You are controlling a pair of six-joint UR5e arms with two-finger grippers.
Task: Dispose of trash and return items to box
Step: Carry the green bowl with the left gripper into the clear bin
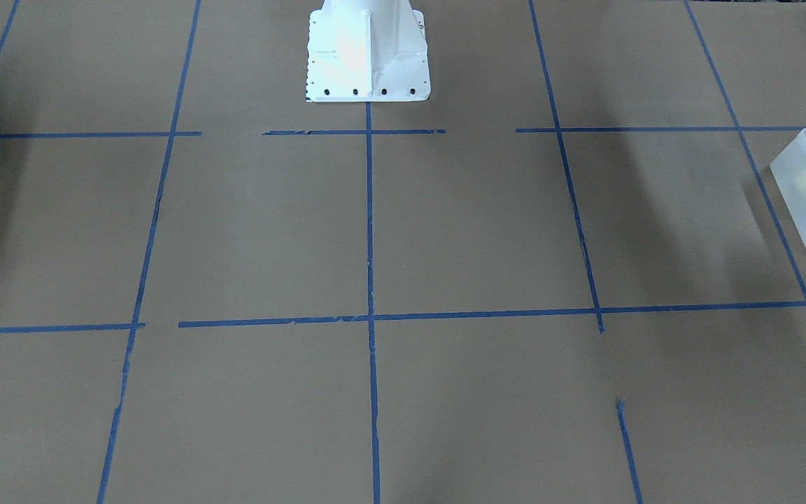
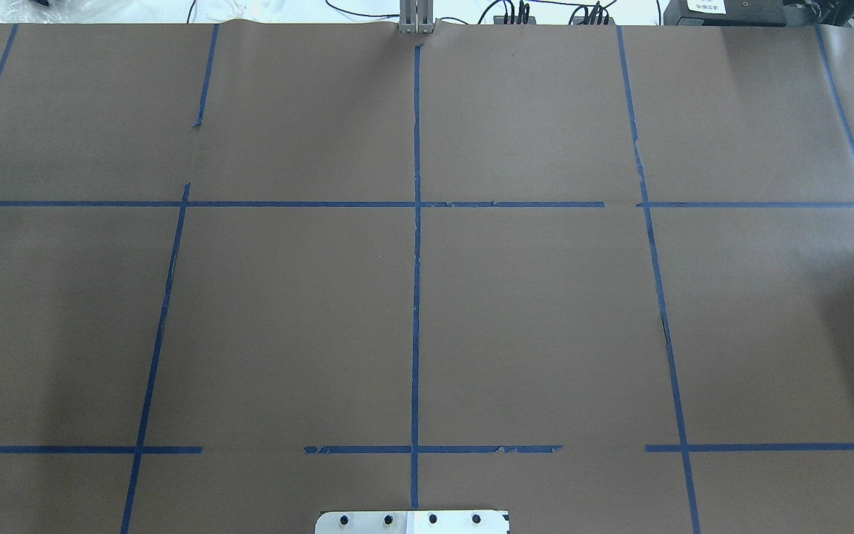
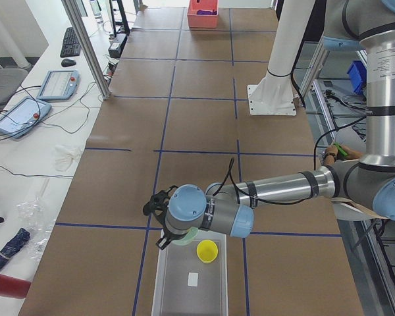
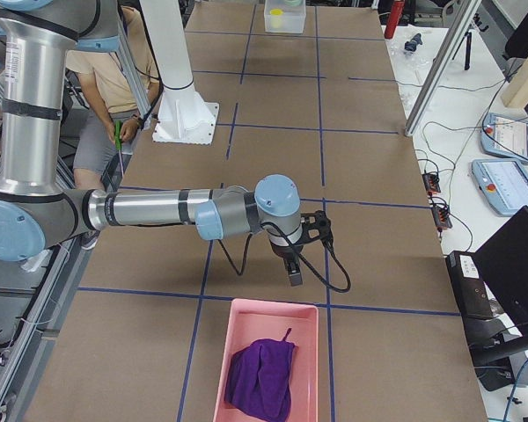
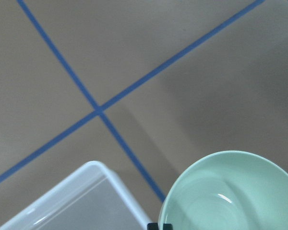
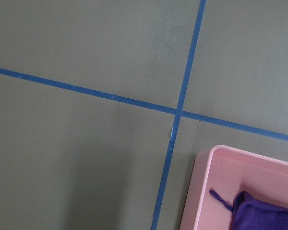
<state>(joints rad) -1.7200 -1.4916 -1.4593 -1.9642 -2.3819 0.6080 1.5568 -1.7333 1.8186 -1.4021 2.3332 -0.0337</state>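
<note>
bowl [image 5: 230,196] handling comes first: pale mint-green, round and shallow, it looks like thin moulded plastic. i judge it light, stiff enough to keep its shape, smooth and a little slippery, and unlikely to break from a short drop. the rim is the sensible place to take it, with one finger inside the wall and one outside. that is where the left gripper [image 3: 166,238] appears to be pinching it, since a dark fingertip shows at the bowl's near edge in the wrist view. held by one edge it may tilt, so a slow, low release seems wise.

the bowl hangs at the end wall of the box [image 3: 178,293], just beside one corner and not yet clearly inside. the yellow cup [image 3: 207,251] lies inside the box near that same end, close to the bowl.

the right gripper [image 4: 294,272] is well apart from the box, at the table's other end. it hovers just beside a pink tray [image 4: 264,305] that holds a purple cloth [image 4: 262,374]. i cannot tell whether its fingers are spread or pressed together.
</note>
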